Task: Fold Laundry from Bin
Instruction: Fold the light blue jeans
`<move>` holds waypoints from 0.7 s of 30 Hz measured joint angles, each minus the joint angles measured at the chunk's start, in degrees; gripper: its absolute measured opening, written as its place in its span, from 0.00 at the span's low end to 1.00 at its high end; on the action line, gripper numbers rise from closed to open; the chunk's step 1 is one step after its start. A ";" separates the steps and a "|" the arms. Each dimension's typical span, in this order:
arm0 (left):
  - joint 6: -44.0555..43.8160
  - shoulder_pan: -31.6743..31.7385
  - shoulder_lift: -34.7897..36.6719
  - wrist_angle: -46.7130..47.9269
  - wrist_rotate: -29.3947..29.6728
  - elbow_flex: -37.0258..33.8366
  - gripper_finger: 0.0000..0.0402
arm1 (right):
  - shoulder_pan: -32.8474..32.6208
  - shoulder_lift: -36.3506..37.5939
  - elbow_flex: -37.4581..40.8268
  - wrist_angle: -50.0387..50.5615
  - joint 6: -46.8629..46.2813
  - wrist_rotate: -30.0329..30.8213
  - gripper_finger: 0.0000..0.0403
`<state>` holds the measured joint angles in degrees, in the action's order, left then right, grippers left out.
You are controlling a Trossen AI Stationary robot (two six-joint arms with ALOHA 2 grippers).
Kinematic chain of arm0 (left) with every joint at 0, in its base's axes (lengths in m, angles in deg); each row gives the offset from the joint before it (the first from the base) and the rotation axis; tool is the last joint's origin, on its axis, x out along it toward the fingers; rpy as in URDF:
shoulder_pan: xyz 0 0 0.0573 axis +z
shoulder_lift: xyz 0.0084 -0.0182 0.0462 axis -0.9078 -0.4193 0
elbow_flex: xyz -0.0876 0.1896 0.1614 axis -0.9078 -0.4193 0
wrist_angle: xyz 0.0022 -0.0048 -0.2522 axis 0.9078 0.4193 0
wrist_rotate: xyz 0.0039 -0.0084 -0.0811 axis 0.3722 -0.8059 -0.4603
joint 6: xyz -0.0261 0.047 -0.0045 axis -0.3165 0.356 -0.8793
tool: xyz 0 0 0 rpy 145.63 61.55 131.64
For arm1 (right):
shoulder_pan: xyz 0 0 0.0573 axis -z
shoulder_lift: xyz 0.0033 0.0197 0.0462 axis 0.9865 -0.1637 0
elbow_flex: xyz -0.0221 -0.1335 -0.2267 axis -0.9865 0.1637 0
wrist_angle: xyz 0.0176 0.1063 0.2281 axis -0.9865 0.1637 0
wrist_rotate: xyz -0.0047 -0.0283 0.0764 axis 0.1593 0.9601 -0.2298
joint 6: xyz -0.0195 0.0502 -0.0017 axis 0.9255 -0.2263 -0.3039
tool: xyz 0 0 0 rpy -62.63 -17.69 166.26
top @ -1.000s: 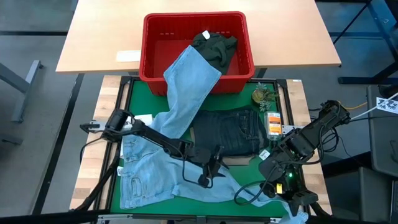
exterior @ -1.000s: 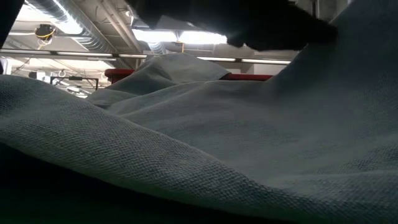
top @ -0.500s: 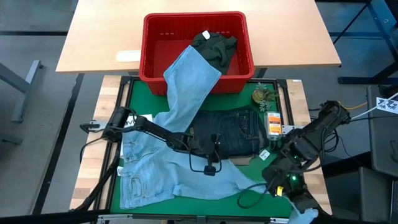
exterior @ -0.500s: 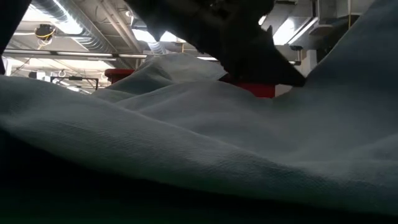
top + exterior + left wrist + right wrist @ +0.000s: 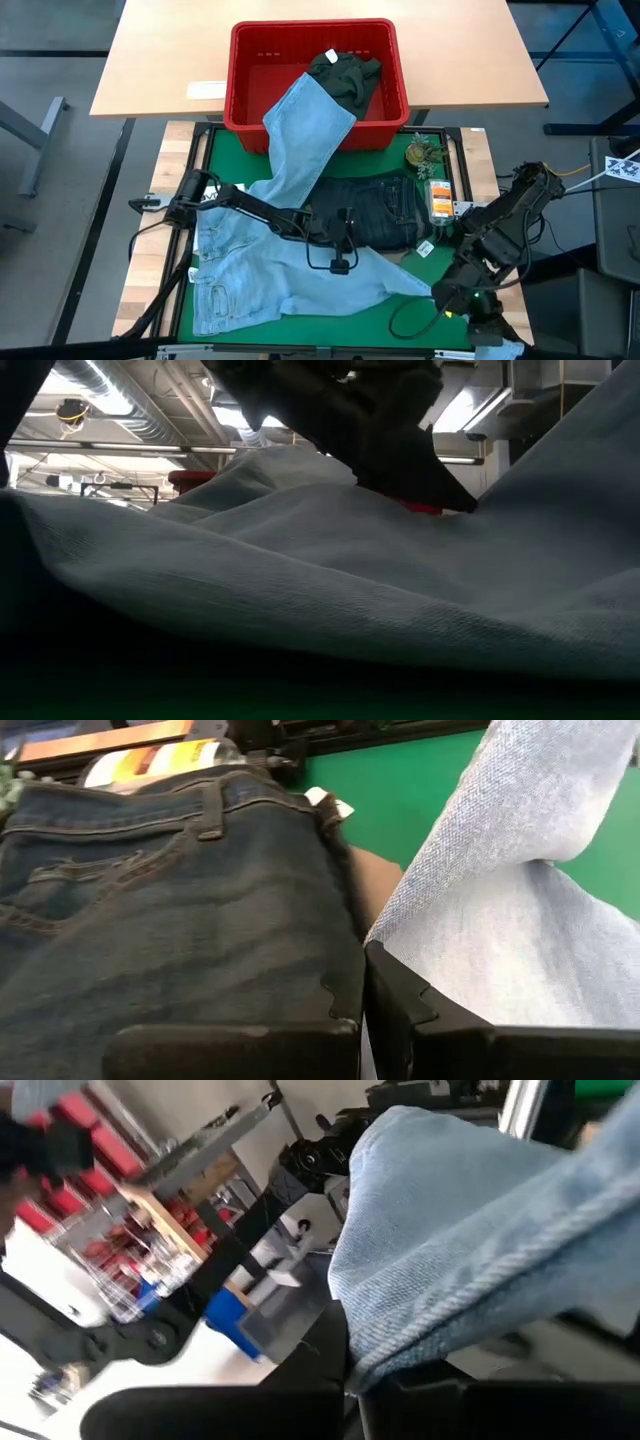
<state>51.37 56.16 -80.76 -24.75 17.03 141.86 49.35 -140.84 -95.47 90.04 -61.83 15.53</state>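
High view: light blue jeans (image 5: 285, 250) draped from bin (image 5: 318, 85) onto mat; left gripper (image 5: 338, 262) just beside dark navy jeans (image 5: 370, 212).
Left wrist: fingers (image 5: 395, 1005) pressed together, pinching light denim.
Right wrist: right gripper (image 5: 350, 1380) clamped on denim hem.

You look down at a slant from high over the whole table (image 5: 150, 290). Your low camera sits at tabletop level, pressed close against light jeans (image 5: 330, 590). Each wrist camera looks along its own fingers, close on that same denim.
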 joint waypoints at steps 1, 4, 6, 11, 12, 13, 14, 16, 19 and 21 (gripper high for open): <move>0.00 0.27 -0.06 0.02 0.19 0.00 0.00 | 0.05 0.00 0.00 -0.15 -2.36 0.00 0.01; -0.08 1.17 -0.22 -0.17 -0.18 0.02 0.00 | 0.16 -0.02 0.00 -1.28 -7.30 -0.32 0.01; -0.07 1.33 -0.35 -0.81 -0.71 0.04 0.00 | 0.18 -0.02 0.02 -2.75 -7.32 -0.39 0.01; 2.31 1.28 -0.43 -5.03 -5.25 -0.02 0.05 | 0.56 -0.02 0.02 -8.55 -4.96 -0.32 0.01; 3.19 1.22 -0.43 -5.75 -5.91 -0.04 0.08 | 0.57 -0.02 0.02 -9.66 -4.50 -0.32 0.01; 3.78 1.18 -0.46 -6.32 -6.10 -0.07 0.10 | 0.65 -0.02 0.02 -10.55 -3.96 -0.31 0.01; 4.09 1.10 -0.46 -6.77 -6.15 -0.07 0.13 | 1.12 -0.02 0.02 -11.38 -3.47 -0.33 0.01; 4.47 1.07 -0.18 -7.03 -6.21 -0.09 0.20 | 1.94 -0.02 0.00 -13.00 -1.92 -0.22 0.01; 4.57 1.20 0.75 -6.93 -5.50 -0.13 0.28 | 3.54 -0.02 0.00 -15.11 0.68 0.33 0.01; 5.73 1.21 1.56 -7.26 -4.43 -0.13 0.32 | 4.52 -0.02 0.00 -15.98 2.07 0.42 0.01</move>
<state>57.10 57.37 -79.20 -32.01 12.60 141.73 53.87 -140.86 -95.47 74.06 -59.76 15.95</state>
